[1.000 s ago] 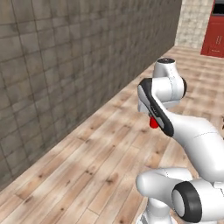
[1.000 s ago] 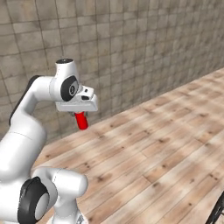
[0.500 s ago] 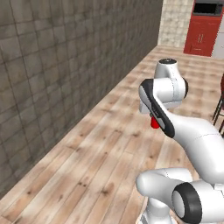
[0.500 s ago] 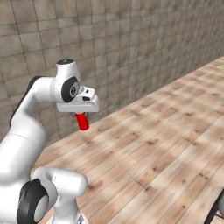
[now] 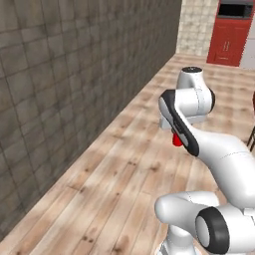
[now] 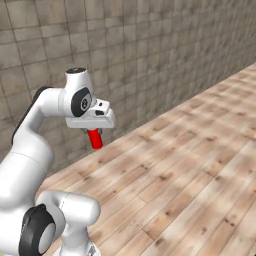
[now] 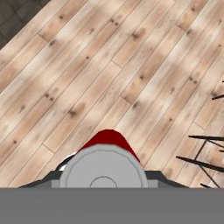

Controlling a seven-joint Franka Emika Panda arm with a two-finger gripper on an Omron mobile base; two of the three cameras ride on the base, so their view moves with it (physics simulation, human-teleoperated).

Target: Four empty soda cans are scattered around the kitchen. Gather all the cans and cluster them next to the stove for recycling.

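Small red cylindrical soda can w/ silver top (image 6: pixel 94 139) hangs directly below the white two-finger pincer (image 6: pixel 93 131), long axis approx. vertical, silver end up toward the hand, red body pointing down at wood-plank floor (image 6: pixel 190 170). Pincer clamped on can. Tan-grey tiled wall (image 6: pixel 150 55) stands behind pincer.

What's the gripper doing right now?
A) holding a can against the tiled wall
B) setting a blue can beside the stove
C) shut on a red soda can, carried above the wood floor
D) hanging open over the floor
C: the gripper is closed on the red soda can, which hangs under the hand clear of the wood plank floor; the hand view shows the can's silver top between the fingers.
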